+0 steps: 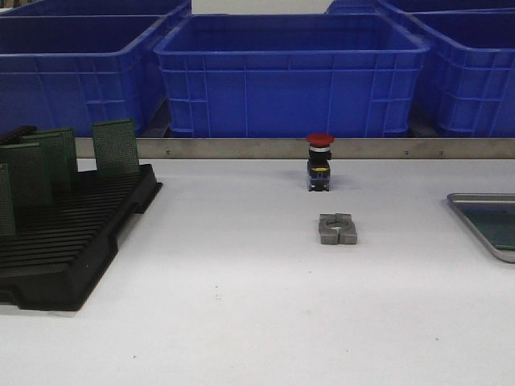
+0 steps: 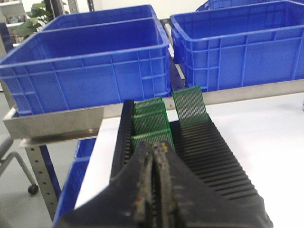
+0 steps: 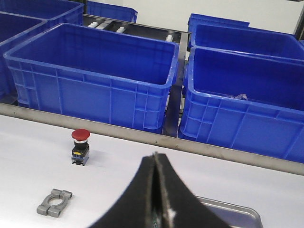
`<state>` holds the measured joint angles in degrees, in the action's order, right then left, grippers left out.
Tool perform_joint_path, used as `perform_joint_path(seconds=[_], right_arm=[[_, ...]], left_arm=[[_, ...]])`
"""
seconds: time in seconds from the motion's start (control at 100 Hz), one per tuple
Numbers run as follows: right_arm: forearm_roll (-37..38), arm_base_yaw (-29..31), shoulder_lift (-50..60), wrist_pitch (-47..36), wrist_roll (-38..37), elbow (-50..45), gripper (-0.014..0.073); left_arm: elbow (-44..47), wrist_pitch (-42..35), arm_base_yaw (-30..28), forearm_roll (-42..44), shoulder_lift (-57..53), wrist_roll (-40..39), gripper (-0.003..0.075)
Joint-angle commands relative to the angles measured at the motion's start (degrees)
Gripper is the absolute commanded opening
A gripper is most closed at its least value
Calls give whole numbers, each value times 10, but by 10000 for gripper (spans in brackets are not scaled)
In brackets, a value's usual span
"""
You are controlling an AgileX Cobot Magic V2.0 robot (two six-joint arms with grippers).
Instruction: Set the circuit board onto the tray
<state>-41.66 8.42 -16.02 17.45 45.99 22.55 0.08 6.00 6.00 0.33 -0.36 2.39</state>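
Several green circuit boards (image 1: 115,146) stand upright in a black slotted rack (image 1: 72,241) at the table's left. The left wrist view looks over the same boards (image 2: 189,105) and rack (image 2: 213,152). My left gripper (image 2: 156,146) hangs just short of the nearest board, shut with nothing between its fingers. The grey tray (image 1: 481,196) lies at the table's right edge, cut off by the frame, and its inside looks dark green. My right gripper (image 3: 156,156) is shut and empty high above the table. Neither gripper appears in the front view.
A red-capped push button (image 1: 319,161) and a grey metal clamp (image 1: 337,228) sit mid-table. Blue plastic crates (image 1: 290,76) line the back behind a metal rail (image 1: 241,148). The table's left edge drops off beside the rack.
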Motion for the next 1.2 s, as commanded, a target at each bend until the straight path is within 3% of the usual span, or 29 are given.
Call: perform_joint_path(seconds=[0.0,1.19], right_arm=[[-11,1,-4,-39,5,14,-69],[-11,1,-4,-38,5,14,-69]], left_arm=[[2,-70,0,2,-20,-16,-18],[4,-70,0,2,-20,-16,-18]])
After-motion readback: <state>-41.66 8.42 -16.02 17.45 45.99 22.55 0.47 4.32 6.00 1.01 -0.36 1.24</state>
